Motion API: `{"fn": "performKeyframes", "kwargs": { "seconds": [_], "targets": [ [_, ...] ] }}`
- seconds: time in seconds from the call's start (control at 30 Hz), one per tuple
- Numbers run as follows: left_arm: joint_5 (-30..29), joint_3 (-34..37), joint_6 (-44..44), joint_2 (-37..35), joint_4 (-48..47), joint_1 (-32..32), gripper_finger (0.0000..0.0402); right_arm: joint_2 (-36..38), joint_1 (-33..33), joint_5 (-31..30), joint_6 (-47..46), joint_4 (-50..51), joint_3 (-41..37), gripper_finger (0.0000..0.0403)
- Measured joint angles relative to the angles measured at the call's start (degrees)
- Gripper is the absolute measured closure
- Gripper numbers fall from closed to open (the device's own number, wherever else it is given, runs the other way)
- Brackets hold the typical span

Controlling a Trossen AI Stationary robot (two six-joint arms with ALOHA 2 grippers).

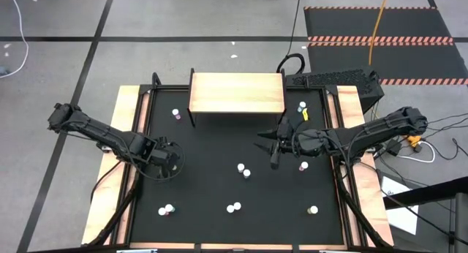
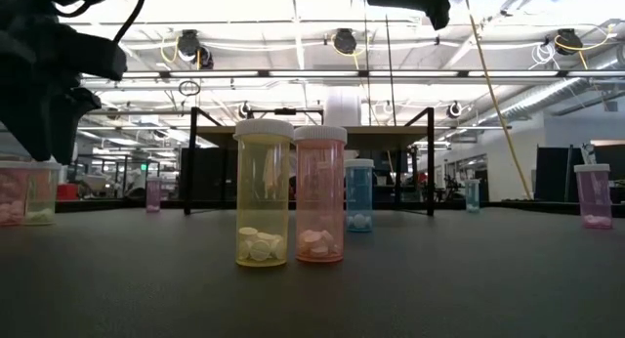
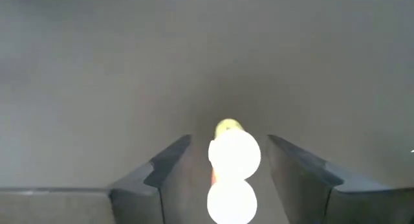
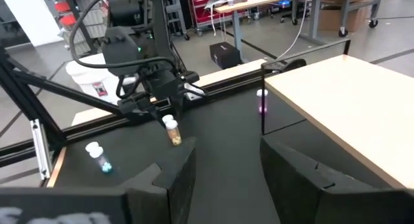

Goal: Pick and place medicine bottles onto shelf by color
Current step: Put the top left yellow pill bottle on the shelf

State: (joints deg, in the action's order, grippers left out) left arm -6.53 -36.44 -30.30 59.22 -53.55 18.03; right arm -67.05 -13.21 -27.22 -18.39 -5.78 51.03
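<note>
One camera looks straight down, one sits level on the table, and both wrist cameras look past their fingers, sharing the bottles.

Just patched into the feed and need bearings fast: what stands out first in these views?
The bare light-wood shelf at the table's far edge holds no bottles. White-capped medicine bottles lie scattered over the black mat; in the low view a yellow bottle and a pink bottle stand side by side up close. The left gripper hangs open over two bottles, and the right gripper is open near the shelf.
</note>
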Motion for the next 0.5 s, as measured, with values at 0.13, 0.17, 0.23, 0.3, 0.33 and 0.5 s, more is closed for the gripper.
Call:
{"fn": "performKeyframes", "kwargs": {
  "seconds": [0.13, 0.17, 0.23, 0.3, 0.33, 0.5],
  "targets": [
    [0.0, 1.4, -0.3, 0.0, 0.1, -0.1, 0.0225, 0.0, 0.4, 0.0, 0.0, 0.0, 0.0, 0.0238],
    [0.0, 1.8, -0.5, 0.0, 0.3, -0.1, 0.0228, 0.0, 0.4, 0.0, 0.0, 0.0, 0.0, 0.0238],
    [0.0, 2.3, -0.9, 0.0, 1.1, -0.1, 0.0233, 0.0, 0.4, 0.0, 0.0, 0.0, 0.0, 0.0238],
    [0.1, 2.4, -0.9, 0.0, 1.9, -0.1, 0.0237, 0.0, 0.4, 0.0, 0.0, 0.0, 0.0, 0.0238],
    [0.1, 2.4, -0.9, 0.0, 2.3, -0.1, 0.0239, 0.0, 0.4, 0.0, 0.0, 0.0, 0.0, 0.0238],
    [0.5, 2.4, 0.2, 0.0, 3.9, -0.1, 0.0255, 0.0, 0.5, 0.0, 0.0, 0.0, 0.0, 0.0238]
  ]
}}
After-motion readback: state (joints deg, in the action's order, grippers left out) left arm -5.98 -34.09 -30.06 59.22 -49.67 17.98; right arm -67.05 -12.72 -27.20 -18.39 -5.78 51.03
